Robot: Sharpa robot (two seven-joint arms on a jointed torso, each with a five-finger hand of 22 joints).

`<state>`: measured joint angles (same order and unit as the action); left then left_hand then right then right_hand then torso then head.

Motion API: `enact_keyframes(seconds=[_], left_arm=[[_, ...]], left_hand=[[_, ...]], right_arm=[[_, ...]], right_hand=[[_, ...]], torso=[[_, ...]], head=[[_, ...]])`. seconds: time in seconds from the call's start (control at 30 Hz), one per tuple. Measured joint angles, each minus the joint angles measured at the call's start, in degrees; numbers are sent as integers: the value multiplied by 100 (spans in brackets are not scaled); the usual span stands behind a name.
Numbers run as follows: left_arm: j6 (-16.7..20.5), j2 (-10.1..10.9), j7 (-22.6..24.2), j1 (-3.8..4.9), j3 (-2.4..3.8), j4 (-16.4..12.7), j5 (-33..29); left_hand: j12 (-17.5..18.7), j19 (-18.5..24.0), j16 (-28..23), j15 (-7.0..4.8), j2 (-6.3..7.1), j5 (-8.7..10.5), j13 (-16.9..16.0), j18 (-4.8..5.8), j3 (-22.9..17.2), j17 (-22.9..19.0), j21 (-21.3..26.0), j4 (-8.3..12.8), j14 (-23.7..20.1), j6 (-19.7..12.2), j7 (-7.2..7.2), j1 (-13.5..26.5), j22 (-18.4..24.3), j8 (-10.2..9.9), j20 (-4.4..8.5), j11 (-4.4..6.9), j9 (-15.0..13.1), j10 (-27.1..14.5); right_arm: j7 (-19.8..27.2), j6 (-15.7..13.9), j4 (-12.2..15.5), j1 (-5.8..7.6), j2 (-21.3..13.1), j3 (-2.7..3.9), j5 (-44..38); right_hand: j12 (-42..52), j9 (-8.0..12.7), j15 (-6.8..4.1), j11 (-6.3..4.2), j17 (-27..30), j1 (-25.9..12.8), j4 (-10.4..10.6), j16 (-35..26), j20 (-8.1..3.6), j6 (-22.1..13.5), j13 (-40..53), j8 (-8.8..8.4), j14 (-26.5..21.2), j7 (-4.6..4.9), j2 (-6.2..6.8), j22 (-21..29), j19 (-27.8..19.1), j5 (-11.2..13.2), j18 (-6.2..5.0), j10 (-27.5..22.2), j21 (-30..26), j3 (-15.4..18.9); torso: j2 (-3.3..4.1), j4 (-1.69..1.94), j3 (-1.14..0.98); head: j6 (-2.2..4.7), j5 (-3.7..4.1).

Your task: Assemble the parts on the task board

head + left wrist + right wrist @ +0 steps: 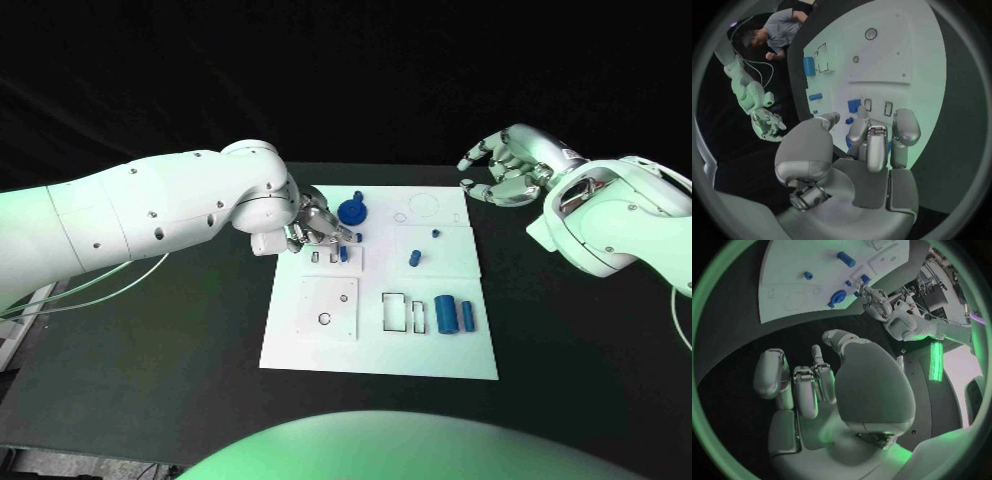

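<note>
Task board (pixel 378 345), left hand (pixel 315 228) over far edge

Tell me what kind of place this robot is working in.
Probably a robotics lab or test cell: a black table against a dark backdrop carries a white task board with blue parts, and the left hand works there while the right hand hangs alongside.

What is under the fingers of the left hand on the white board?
Under the left hand, small blue parts and two narrow slots show on the task board. Whether the fingers hold a part is covered.
</note>
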<state>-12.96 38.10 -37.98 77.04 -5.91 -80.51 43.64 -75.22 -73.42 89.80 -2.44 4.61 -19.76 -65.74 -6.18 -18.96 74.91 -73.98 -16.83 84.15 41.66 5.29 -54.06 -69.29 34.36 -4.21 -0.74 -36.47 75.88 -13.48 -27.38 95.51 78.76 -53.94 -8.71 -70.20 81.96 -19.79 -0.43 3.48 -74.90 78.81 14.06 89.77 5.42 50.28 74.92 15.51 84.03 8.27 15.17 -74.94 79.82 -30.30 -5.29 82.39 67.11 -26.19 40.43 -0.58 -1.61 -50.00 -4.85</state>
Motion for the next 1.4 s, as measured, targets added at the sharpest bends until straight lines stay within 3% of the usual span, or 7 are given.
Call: enact_keyframes(seconds=[0.17,0.47,1.1,1.17,1.3,1.33,1.4], left_arm=[[-1,-17,-9,-2,-1,13,3],[-16,-44,-24,-3,-2,37,7],[-173,-83,-61,-13,-3,97,19],[-187,-93,-63,-13,-3,107,19],[-205,-111,-66,-15,-3,121,19],[-208,-114,-67,-16,-3,124,19],[-213,-122,-68,-17,-3,126,19]], left_hand=[[-22,-20,0,0,-40,0,-7,-1,0,0,-12,0,0,24,24,-40,-23,-22,-20,0,64,0],[-22,-41,0,0,-40,-21,-1,-1,-180,0,-11,52,0,207,4,-493,-60,-80,1,-19,264,20],[-22,-81,0,0,20,11,21,-1,-200,0,-48,40,0,250,2,-553,-121,-80,1,-19,308,20],[-22,-81,0,0,20,11,16,-1,-200,0,-48,40,0,250,2,-553,-121,-80,1,-19,309,20],[-22,-81,0,0,20,11,15,-1,-200,0,-48,40,0,250,2,-553,-120,-80,1,-19,309,20],[-22,-81,0,0,20,11,15,-1,-200,0,-48,40,0,262,-10,-553,-124,-80,1,-19,313,20],[-22,-81,0,0,20,11,15,-1,-200,0,-48,40,0,291,2,-553,-127,-80,1,-19,315,20]], right_arm=[[-5,2,-5,-1,5,0,0],[-20,3,-10,-2,7,-1,1],[-32,2,-16,-7,19,-3,2],[-32,-2,-17,-7,20,-3,2],[-30,-23,-30,-8,30,-3,11],[-26,-30,-34,-9,32,-3,18],[-12,-52,-45,-9,38,-4,50]], right_hand=[[0,0,0,0,0,0,0,0,0,0,0,0,0,0,0,0,0,0,0,0,0,0],[0,-11,0,0,-5,0,16,0,0,0,-1,0,0,0,0,1,0,-32,0,0,0,-16],[-2,-17,0,0,-4,-26,16,0,0,0,-1,0,0,0,26,6,-1,-32,0,0,-78,-16],[-219,-36,0,-23,-3,-46,8,-37,-22,0,-2,0,0,0,46,177,-149,-32,-7,-173,-374,-75],[-1209,-146,-64,-68,70,-111,-25,-724,-58,-13,-796,110,3,-29,111,1138,-855,60,-329,-892,-1936,-200],[-1574,-173,-87,-71,288,-121,-26,-999,-65,-8,-1156,139,-31,-34,121,1464,-1075,103,-417,-1123,-2461,-233],[-3047,-225,-83,-50,1426,-121,-41,-2124,-52,-32,-2578,200,-497,-40,121,2022,-1458,199,-453,-1970,-3337,-345]], torso=[[-2,-3,1],[-3,-3,-3],[1,2,0],[3,3,0],[4,3,0],[4,3,0],[4,3,1]], head=[[0,-4],[-1,9],[-1,-2],[-1,-2],[-1,-2],[-1,-2],[-1,-2]])
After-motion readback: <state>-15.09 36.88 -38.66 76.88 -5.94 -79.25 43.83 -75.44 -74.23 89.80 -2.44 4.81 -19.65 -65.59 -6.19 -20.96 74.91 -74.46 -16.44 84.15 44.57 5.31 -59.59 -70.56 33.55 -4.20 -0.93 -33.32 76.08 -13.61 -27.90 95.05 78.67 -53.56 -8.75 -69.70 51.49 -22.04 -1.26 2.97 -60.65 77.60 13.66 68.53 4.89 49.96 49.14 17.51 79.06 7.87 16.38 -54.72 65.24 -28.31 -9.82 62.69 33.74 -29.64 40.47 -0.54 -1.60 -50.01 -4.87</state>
